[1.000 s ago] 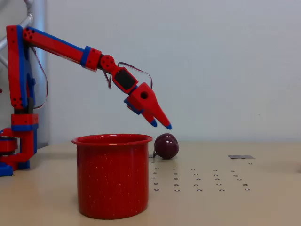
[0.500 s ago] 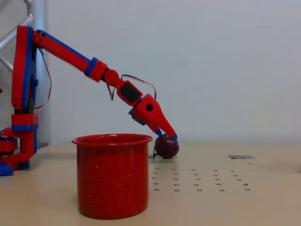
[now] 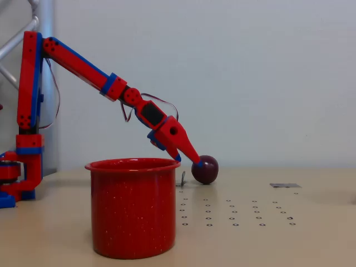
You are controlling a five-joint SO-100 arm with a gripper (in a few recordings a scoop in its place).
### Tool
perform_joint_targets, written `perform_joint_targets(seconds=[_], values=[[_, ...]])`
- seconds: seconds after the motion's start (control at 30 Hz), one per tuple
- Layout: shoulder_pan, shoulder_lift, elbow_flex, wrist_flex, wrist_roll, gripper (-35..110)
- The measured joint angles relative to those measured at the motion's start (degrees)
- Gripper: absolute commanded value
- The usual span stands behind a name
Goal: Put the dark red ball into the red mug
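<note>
Pale bench under white wall. Dark red ball (image 3: 206,169) sat on bench, right of and behind red mug (image 3: 133,207). Hand (image 3: 188,159) touched ball's left side; grip was open.

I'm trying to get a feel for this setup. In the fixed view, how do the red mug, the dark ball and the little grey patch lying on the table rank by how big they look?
1. Red mug, largest by far, helped by standing nearest the camera.
2. Dark red ball.
3. Grey patch, a thin flat sliver; as wide as the ball, far lower.
</note>
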Motion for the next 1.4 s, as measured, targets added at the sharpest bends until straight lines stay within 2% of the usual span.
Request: perform_joint_targets(seconds=[0.17,0.77,1.4], values=[[-1.2,-5.1,-3.3,0.0,0.6,42],[-7.7,-6.3,-6.9,0.0,3.2,42],[-8.6,-13.4,-21.2,8.1,4.7,42]])
